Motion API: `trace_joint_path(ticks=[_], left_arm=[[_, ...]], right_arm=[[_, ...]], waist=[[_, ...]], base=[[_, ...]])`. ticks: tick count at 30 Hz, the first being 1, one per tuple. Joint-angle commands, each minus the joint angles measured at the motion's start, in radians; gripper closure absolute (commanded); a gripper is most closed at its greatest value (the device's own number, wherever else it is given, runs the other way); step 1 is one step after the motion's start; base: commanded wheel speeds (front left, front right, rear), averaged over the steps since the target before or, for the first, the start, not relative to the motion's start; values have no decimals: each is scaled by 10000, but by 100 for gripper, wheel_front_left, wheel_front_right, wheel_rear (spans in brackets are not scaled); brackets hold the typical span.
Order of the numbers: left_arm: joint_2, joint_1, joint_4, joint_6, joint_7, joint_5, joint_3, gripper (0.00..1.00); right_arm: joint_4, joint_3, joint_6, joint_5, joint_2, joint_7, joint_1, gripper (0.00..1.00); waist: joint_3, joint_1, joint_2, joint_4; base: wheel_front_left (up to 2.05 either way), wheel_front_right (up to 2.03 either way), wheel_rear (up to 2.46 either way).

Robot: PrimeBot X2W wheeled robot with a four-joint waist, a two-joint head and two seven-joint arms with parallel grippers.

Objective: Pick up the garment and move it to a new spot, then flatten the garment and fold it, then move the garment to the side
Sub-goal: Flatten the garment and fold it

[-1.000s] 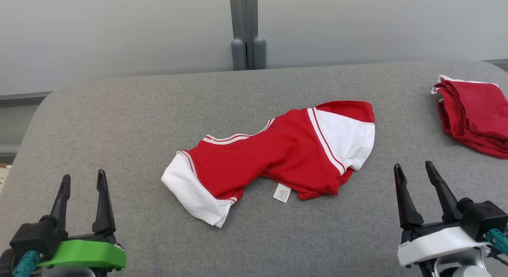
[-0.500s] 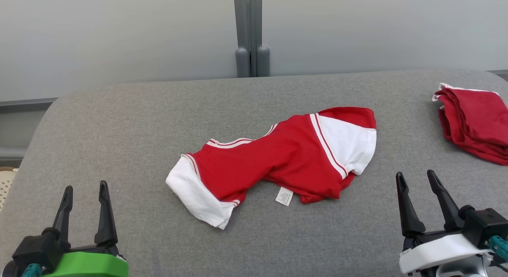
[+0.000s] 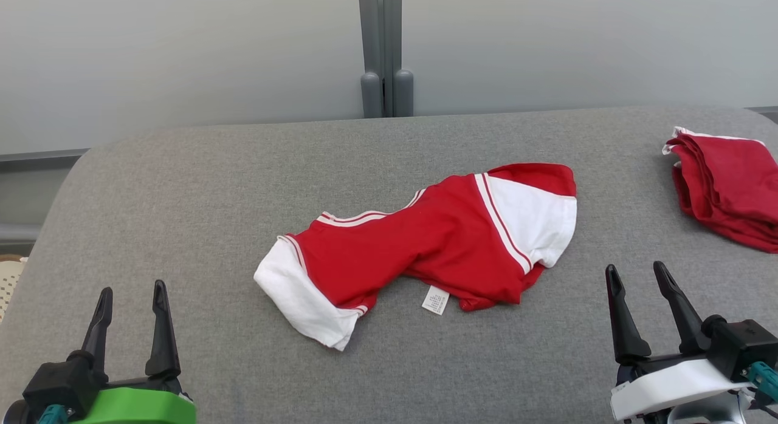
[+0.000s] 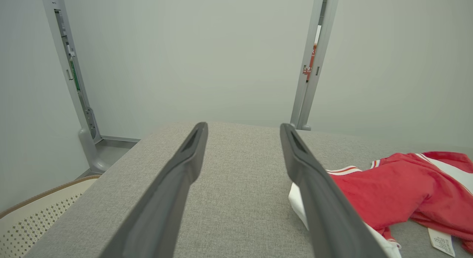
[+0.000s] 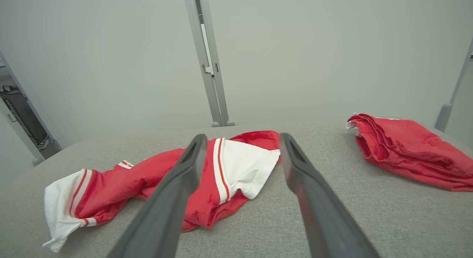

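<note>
Head view: the garment (image 3: 425,248) lies crumpled at the middle of the grey surface (image 3: 213,187), ahead of me and between my two hands, touching neither. Its long axis runs on a slant, from a white end at near left to a white-panelled end at far right. A small label (image 3: 435,300) pokes out of its near edge about midway. My right hand (image 3: 634,268) sits at near right, close to that far-right end, with the cloth to its left and a little farther out. In the right wrist view the white panel shows between my fingers (image 5: 173,199). My left hand (image 3: 132,287) is at near left, well apart from the white near-left end, which lies to its right. In the left wrist view the cloth sits off to that view's right, past the hand. So I judge the right hand the nearer one, and a two-ended lift would want each hand taking its own end along that slant. Both hands are spread wide, holding nothing and touching nothing. A folded red pile (image 3: 729,187) sits at far right, apart from the garment. The pick-up has not begun.
</note>
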Motion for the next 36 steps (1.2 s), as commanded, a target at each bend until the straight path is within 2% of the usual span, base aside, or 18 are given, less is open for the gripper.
trace_joint_path(ticks=[1, 36], left_arm=[[-10, 141, 26, -50, -31, 59, 51, 0], [-207, 5, 234, -250, -32, 329, 239, 0]], right_arm=[[-45, -19, -15, -72, 7, 27, 151, 0], [153, -141, -15, -35, 46, 35, 118, 0]], waist=[[6, 0, 0, -3], [91, 0, 0, -37]], base=[[0, 0, 0], [0, 0, 0]])
